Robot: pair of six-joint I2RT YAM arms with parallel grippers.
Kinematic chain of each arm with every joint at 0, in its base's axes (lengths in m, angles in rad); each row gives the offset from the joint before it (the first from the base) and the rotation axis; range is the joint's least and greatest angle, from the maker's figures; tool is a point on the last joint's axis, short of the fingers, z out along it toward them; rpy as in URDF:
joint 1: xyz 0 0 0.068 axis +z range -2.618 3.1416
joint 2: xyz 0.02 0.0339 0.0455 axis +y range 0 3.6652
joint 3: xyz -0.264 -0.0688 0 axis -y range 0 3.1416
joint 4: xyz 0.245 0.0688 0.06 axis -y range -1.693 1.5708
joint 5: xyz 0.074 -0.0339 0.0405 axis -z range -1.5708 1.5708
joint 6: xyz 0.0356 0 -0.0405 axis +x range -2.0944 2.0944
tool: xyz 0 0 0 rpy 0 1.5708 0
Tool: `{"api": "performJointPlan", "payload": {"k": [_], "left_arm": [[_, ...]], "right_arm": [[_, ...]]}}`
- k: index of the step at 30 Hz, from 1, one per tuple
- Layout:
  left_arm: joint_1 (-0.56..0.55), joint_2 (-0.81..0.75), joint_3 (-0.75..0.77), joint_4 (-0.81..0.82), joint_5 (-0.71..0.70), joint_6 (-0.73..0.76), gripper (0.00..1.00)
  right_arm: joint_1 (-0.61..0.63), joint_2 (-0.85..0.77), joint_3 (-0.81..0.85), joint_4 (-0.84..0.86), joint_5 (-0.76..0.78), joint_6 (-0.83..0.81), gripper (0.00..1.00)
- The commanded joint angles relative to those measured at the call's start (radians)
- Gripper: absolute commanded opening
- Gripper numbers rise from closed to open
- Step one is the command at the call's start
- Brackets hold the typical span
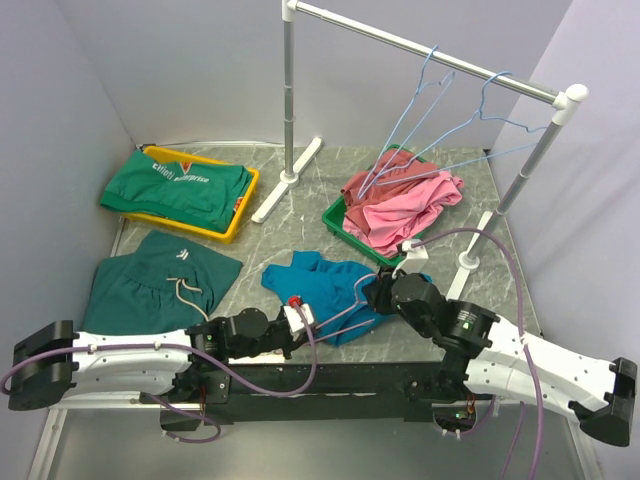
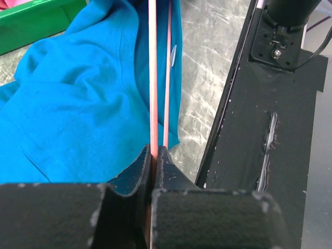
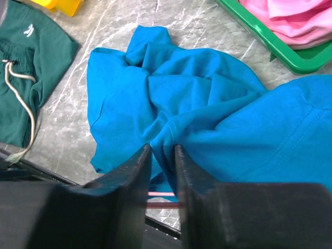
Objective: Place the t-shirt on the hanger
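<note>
My left hand clamps the stiff hanger wire, my right hand is partly open at the limp t-shirt — best held by its hem.

A robotics lab cell: plain pale walls box in a marble-patterned bench carrying a clothes rail, a yellow bin and a green bin.

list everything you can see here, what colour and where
t-shirt: 1, teal-blue, crumpled, near middle
hanger: 1, pink, lying against t-shirt
shorts: 1, dark green, near left
folded garment: 1, green, in yellow tray, far left
clothes: pile, pink and maroon, in green tray
wire hangers: 2, light blue, on rack
rack: 1, white and silver, far side
table: 1, grey marbled
left claw: black, shut on hanger
right claw: black, partly open at t-shirt
</note>
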Motion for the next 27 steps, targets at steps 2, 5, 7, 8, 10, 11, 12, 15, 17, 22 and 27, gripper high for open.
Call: {"api": "performJointPlan", "payload": {"k": [2,5,7,8,10,11,12,15,17,22,27], "left_arm": [[-0.009,-0.007,-0.035,0.207,0.026,-0.028,0.01],[-0.006,0.014,-0.029,0.197,0.03,-0.043,0.01],[-0.002,0.023,-0.025,0.187,0.05,-0.054,0.01],[0.004,0.03,-0.026,0.188,0.056,-0.06,0.01],[0.023,0.033,-0.028,0.182,0.081,-0.09,0.01],[0.046,0.033,-0.028,0.181,0.094,-0.1,0.01],[0.055,0.033,-0.029,0.179,0.105,-0.11,0.01],[0.069,0.028,-0.037,0.188,0.127,-0.112,0.01],[0.07,0.022,-0.038,0.19,0.13,-0.112,0.01],[0.07,0.025,-0.046,0.2,0.154,-0.104,0.01],[0.07,0.01,-0.069,0.225,0.154,-0.112,0.01]], "right_arm": [[-0.003,-0.043,-0.001,0.035,-0.019,-0.043,0.45],[-0.002,-0.095,-0.022,0.078,-0.053,-0.085,0.61],[-0.002,-0.138,-0.033,0.1,-0.056,-0.099,0.66],[-0.002,-0.149,-0.039,0.101,-0.053,-0.102,0.66],[-0.002,-0.183,-0.048,0.103,-0.042,-0.099,0.66],[-0.002,-0.193,-0.051,0.098,-0.013,-0.094,0.65],[-0.002,-0.203,-0.053,0.079,0.004,-0.065,0.63],[-0.005,-0.2,-0.036,-0.022,0.125,0.027,0.61],[-0.005,-0.171,-0.012,-0.058,0.166,0.051,0.61],[-0.014,-0.135,0.007,-0.106,0.222,0.125,0.79],[-0.052,-0.046,0.042,-0.127,0.216,0.134,0.8]]}}
